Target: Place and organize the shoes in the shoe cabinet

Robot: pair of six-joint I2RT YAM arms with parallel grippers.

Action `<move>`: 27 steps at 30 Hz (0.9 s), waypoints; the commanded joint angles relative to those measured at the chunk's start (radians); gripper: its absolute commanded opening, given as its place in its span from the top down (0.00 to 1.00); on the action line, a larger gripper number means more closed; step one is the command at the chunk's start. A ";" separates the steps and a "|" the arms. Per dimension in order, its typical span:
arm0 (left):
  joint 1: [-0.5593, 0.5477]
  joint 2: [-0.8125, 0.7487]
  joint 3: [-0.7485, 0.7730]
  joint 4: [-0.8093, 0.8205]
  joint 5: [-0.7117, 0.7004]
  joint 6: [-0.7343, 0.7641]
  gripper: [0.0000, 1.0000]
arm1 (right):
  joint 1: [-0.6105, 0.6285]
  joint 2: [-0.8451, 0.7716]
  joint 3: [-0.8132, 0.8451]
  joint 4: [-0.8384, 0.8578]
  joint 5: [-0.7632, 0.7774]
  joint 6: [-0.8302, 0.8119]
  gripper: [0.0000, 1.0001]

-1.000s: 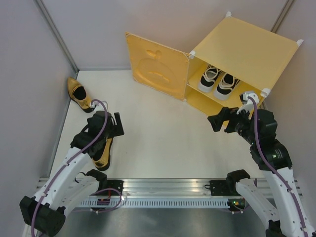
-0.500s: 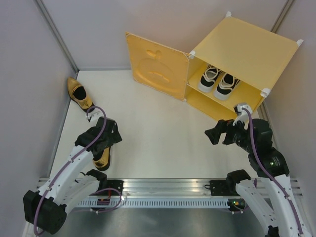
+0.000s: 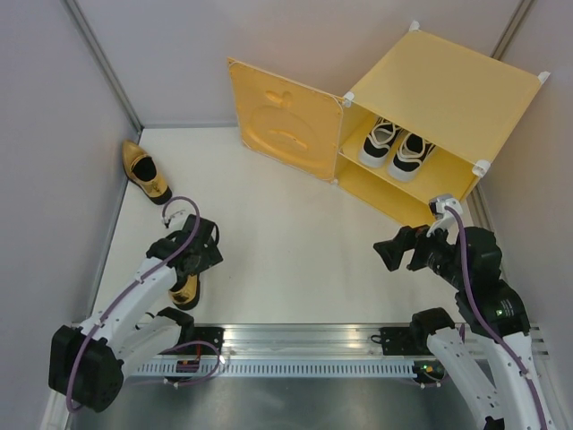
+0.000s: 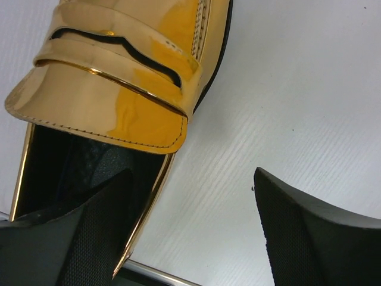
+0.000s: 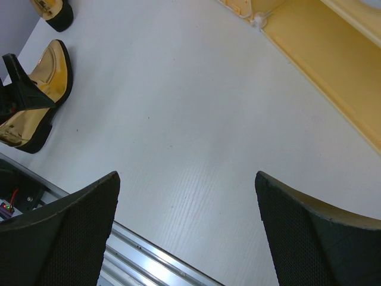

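One gold loafer (image 4: pixel 113 77) was now straddled by the lowered left gripper (image 4: pixel 189 179), jaws apart; a pickup was judged imminent. The right gripper (image 5: pixel 187 179) was drawn back, spread wide, empty.

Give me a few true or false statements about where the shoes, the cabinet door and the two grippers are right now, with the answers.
1. Both white sneakers sit inside the shoe cabinet. True.
2. The cabinet door is shut. False: it stands open.
3. The left gripper is open over a gold loafer. True.
4. The right gripper holds a loafer. False: it is open and empty.
5. The other gold loafer is in the cabinet. False: it lies on the table.
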 commanded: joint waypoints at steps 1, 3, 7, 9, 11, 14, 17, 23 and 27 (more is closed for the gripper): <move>0.005 0.016 -0.002 0.082 0.043 0.017 0.17 | -0.002 -0.014 0.004 -0.001 -0.006 -0.011 0.02; 0.004 0.045 0.003 0.104 0.080 0.063 0.26 | -0.002 -0.015 -0.001 -0.002 -0.008 -0.006 0.02; 0.002 0.084 0.030 0.145 0.138 0.137 0.50 | 0.000 -0.029 -0.009 0.001 0.004 0.005 0.02; 0.001 0.099 0.047 0.176 0.192 0.183 0.69 | -0.002 -0.032 -0.010 0.004 0.012 0.008 0.02; -0.004 0.107 0.058 0.208 0.258 0.217 0.89 | -0.002 -0.032 -0.012 0.004 0.017 0.011 0.02; -0.026 0.134 0.098 0.234 0.334 0.238 0.98 | -0.002 -0.033 -0.015 0.010 0.032 0.020 0.02; -0.117 0.171 0.168 0.242 0.318 0.238 0.98 | -0.002 -0.041 -0.021 0.011 0.038 0.029 0.02; -0.445 0.386 0.375 0.256 0.264 0.229 0.98 | -0.003 -0.046 -0.044 0.021 0.056 0.060 0.02; -0.579 0.573 0.555 0.265 0.214 0.237 0.98 | -0.002 -0.044 -0.041 0.018 0.066 0.080 0.02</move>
